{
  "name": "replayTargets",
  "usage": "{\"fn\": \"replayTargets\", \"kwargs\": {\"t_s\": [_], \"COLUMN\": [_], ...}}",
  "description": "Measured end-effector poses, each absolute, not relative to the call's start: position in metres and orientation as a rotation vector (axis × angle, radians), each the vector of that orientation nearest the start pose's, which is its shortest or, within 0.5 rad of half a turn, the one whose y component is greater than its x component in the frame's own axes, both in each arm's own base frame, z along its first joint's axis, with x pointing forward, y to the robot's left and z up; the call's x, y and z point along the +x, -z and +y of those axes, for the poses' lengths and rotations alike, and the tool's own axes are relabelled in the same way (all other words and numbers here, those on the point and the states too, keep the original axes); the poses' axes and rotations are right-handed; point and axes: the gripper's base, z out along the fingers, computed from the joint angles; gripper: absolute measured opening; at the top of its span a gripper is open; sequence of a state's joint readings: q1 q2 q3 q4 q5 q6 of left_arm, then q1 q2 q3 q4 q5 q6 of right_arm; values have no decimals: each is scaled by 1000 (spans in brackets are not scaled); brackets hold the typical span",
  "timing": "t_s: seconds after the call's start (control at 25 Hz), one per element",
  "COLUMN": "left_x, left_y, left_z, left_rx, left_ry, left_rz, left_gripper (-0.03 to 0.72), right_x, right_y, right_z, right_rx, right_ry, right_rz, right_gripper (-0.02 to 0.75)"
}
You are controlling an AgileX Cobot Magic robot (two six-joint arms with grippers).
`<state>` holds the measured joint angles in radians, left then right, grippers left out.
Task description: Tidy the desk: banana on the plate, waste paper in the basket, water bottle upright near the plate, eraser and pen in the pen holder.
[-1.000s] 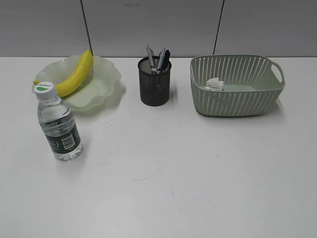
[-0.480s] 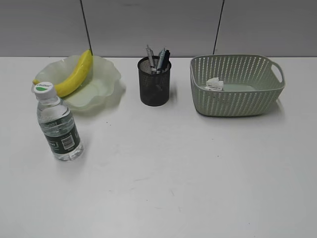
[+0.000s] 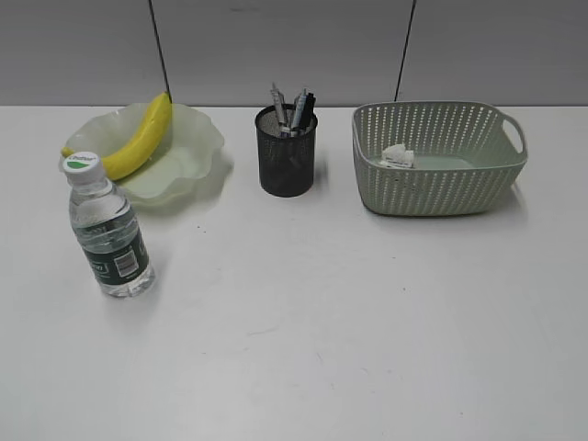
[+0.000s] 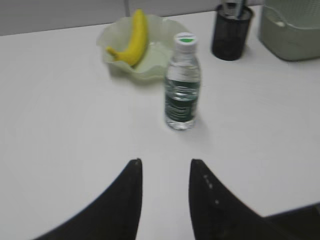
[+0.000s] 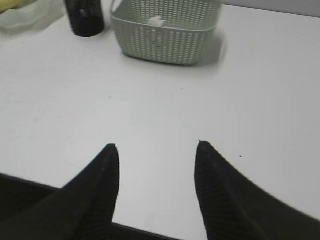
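A yellow banana lies on the pale green plate at the back left; both also show in the left wrist view, banana and plate. A clear water bottle with a white cap stands upright in front of the plate, also in the left wrist view. A black mesh pen holder holds several pens. A crumpled white paper lies in the green basket. The eraser is not visible. My left gripper and right gripper are open, empty, well short of the objects, and neither shows in the exterior view.
The basket and pen holder stand far ahead in the right wrist view. The white table runs to a grey wall at the back. The table's near edge shows under the right gripper.
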<state>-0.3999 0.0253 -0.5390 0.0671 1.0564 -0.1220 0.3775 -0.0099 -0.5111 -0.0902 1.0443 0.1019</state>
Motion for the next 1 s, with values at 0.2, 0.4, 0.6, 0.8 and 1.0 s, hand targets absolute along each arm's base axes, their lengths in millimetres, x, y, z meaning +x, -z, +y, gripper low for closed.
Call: {"fn": "replayTargets", "kwargs": {"t_s": [0.2, 0.4, 0.6, 0.8, 1.0], "left_x": [-5, -5, -10, -10, -10], "left_y": [-289, -289, -289, -288, -288], "left_z": [6, 5, 6, 6, 6], "left_rx": [-12, -94, -93, -93, -93], "left_ry": [69, 18, 20, 20, 20], "left_rz": [2024, 2019, 1990, 1990, 1990], "left_gripper": [241, 241, 240, 240, 240], "right_x": [-6, -6, -6, -7, -7], "right_y": [-282, -282, -282, -282, -282], "right_z": [-8, -8, -8, -7, -7], "right_rx": [-79, -18, -17, 23, 36], "right_ry": [-79, -41, -43, -17, -9], "right_rz": [2003, 2004, 2004, 2004, 2004], "right_gripper": [396, 396, 394, 394, 394]}}
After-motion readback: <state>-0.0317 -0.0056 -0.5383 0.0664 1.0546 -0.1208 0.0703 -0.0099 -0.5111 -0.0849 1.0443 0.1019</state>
